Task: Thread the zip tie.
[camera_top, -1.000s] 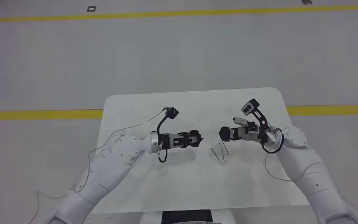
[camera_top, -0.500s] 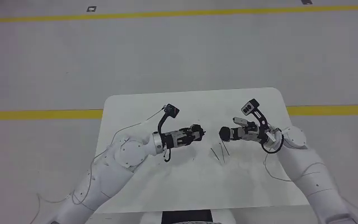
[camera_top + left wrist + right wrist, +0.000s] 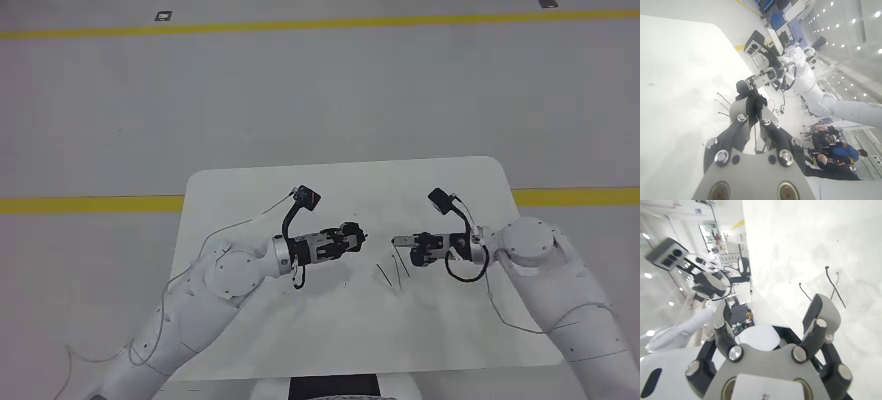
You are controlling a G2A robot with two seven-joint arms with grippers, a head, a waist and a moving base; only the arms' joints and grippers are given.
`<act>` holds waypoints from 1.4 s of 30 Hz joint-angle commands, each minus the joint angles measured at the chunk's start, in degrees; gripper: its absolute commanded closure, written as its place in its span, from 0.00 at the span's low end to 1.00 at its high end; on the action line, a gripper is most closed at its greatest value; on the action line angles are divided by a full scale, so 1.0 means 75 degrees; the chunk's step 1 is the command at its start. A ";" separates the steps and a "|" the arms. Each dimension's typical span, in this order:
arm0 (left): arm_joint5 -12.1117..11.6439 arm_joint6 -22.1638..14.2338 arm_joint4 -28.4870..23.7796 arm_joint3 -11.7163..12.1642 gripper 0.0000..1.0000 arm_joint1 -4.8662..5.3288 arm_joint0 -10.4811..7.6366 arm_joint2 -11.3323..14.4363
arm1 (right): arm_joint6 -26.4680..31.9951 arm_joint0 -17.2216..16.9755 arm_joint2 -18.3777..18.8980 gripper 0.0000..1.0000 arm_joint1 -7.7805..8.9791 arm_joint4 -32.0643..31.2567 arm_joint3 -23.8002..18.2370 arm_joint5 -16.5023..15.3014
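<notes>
At the left of the white bench [image 3: 330, 330] we saw the left gripper [image 3: 353, 239] held above the surface, pointing towards the middle. Its fingers [image 3: 738, 108] were closed, the black pads pressed together at the tips. We could not tell whether anything thin was pinched between them. Just to the right, and a little nearer the robot, three zip ties [image 3: 390, 270] lay loose on the bench. Two were black and one pale; they lay close together, and the pale one crossed a black one. Neither gripper touched them. Further right, the right gripper [image 3: 401, 241] faced the left one across a small gap, also above the bench. Its fingers [image 3: 821, 309] stood wide apart and held nothing
</notes>
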 commanded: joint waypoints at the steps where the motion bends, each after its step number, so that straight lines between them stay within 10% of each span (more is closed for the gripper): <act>1: 0.0000 0.0000 0.0000 0.0000 1.00 0.0000 0.0000 0.0000 | 0.0017 0.0005 -0.0007 0.00 0.0003 -0.0020 0.0004 -0.0006; 8: 0.0000 0.0000 0.0000 0.0000 1.00 0.0000 0.0000 0.0000 | -0.0013 -0.0008 -0.0021 0.00 0.0000 -0.0021 -0.0006 -0.0015; 20: 0.0000 0.0000 0.0000 0.0000 1.00 0.0000 0.0000 0.0000 | 0.0014 0.0311 -0.0690 0.00 0.0079 -0.2725 -0.0565 -0.0792; 29: 0.0000 0.0000 0.0000 0.0000 1.00 0.0000 0.0000 0.0000 | 0.0876 0.0975 -0.1482 0.00 -0.0043 -0.2247 -0.0146 -0.2590; 42: 0.0000 0.0000 0.0000 0.0000 1.00 0.0000 0.0000 0.0000 | 0.0876 0.0975 -0.1482 0.00 -0.0043 -0.2247 -0.0146 -0.2590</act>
